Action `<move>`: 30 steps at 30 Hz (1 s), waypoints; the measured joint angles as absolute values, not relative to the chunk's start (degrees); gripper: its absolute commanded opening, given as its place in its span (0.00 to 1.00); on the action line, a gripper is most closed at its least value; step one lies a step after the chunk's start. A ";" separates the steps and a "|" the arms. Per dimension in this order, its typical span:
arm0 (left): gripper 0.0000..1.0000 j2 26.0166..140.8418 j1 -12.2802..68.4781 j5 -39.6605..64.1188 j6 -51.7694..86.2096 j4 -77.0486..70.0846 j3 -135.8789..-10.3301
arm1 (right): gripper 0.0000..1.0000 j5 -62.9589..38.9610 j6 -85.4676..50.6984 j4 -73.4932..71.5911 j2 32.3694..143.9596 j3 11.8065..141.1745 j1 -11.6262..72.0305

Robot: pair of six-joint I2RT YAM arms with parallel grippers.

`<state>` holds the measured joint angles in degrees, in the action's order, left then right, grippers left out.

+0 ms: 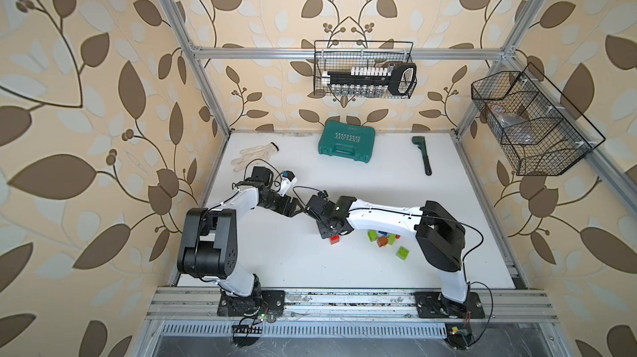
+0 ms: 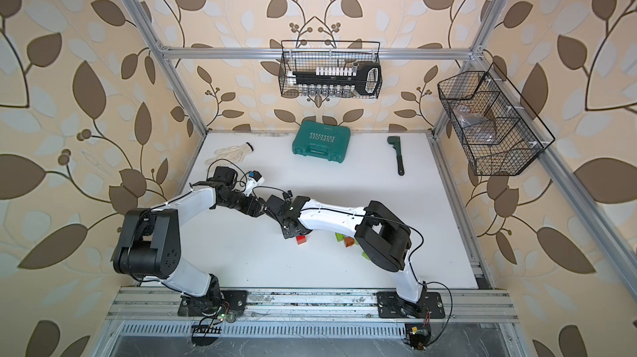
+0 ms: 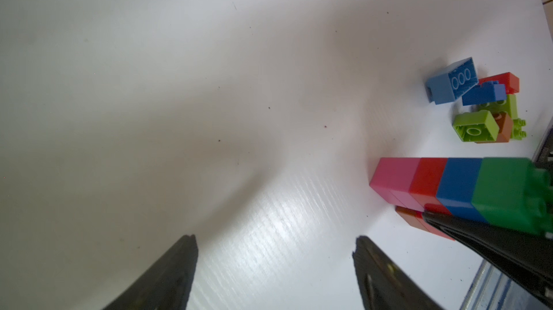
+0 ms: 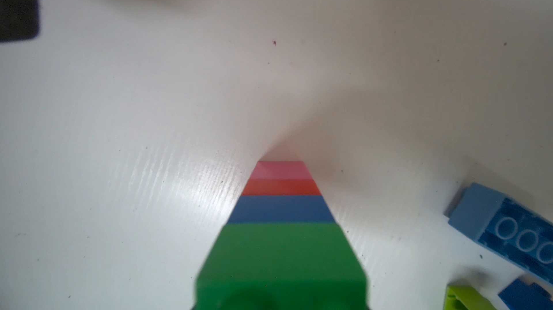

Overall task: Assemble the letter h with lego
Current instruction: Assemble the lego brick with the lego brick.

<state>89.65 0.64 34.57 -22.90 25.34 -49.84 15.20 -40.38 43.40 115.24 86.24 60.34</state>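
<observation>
My right gripper (image 1: pixel 327 233) points down and is shut on a lego stack (image 3: pixel 449 185) of pink, red, blue and green bricks, pink end on the table. One of its black fingers (image 3: pixel 493 239) presses the stack's upper side. The right wrist view looks down the stack (image 4: pixel 281 233); its own fingers are hidden there. Orange and red bricks (image 3: pixel 414 218) sit against the stack's foot. My left gripper (image 3: pixel 275 242) hangs open over bare table, just left of the stack, also visible in a top view (image 1: pixel 298 208). Loose bricks (image 3: pixel 484 105) in blue, red, lime and orange lie beyond.
A teal case (image 1: pixel 346 142), a white glove (image 1: pixel 255 157) and a green wrench (image 1: pixel 422 153) lie along the back of the white table (image 1: pixel 448 200). Wire baskets hang on the back wall (image 1: pixel 365 69) and right frame (image 1: pixel 531 124). Loose bricks (image 1: pixel 386 239) sit under the right forearm.
</observation>
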 measured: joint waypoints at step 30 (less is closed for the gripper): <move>0.84 90.52 0.64 34.68 -22.46 25.43 -49.91 | 0.01 14.59 -39.13 48.56 117.10 91.42 60.36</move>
<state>90.52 0.64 34.68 -22.46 25.43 -49.91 14.59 -39.13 48.56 117.10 91.42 60.36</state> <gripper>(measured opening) 0.841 0.313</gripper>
